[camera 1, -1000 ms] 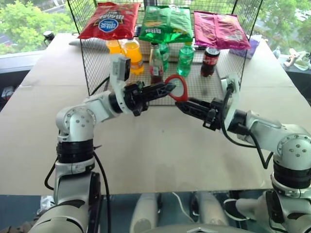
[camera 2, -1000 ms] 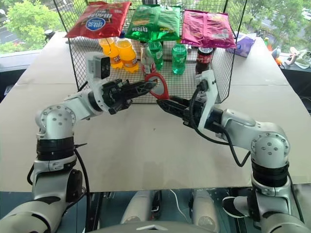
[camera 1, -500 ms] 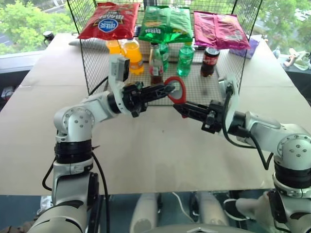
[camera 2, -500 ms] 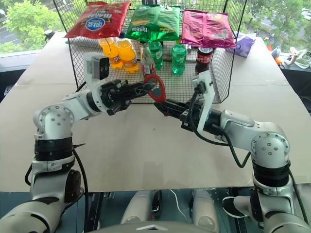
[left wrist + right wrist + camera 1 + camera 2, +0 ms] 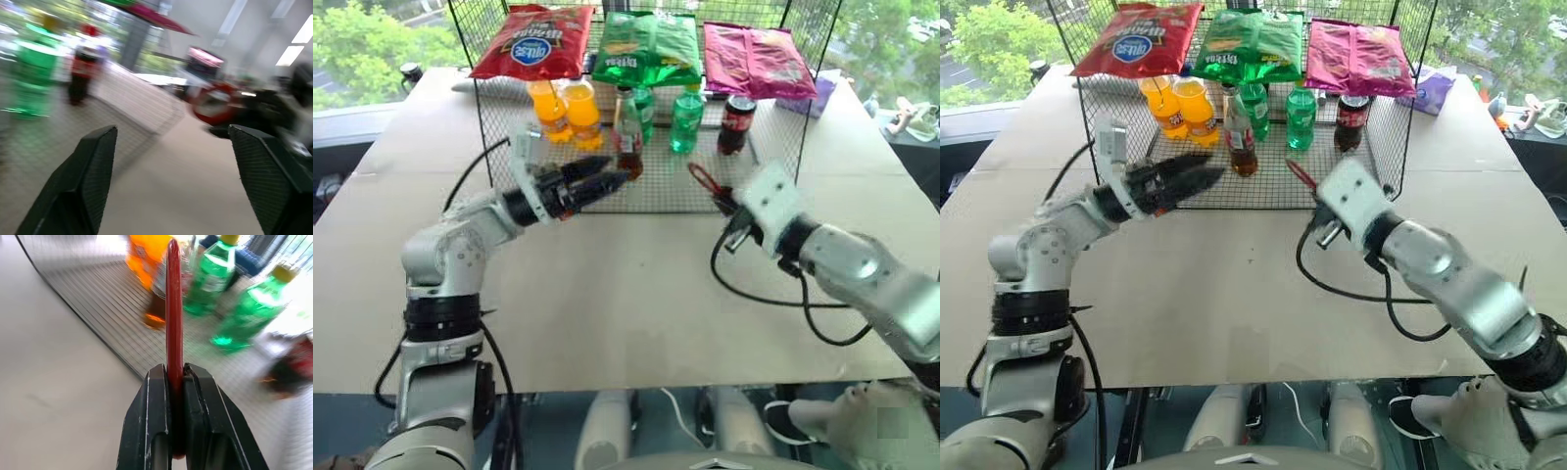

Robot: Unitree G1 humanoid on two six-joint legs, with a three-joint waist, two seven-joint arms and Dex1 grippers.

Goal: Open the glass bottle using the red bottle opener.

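The right claw (image 5: 177, 382) pinches the red bottle opener (image 5: 173, 308) edge-on, freeing the spread left claw (image 5: 597, 181), just beside the glass bottle (image 5: 627, 132), probably to steady it.

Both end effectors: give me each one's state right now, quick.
Left end effector: open, holding nothing.
Right end effector: shut on the red bottle opener.
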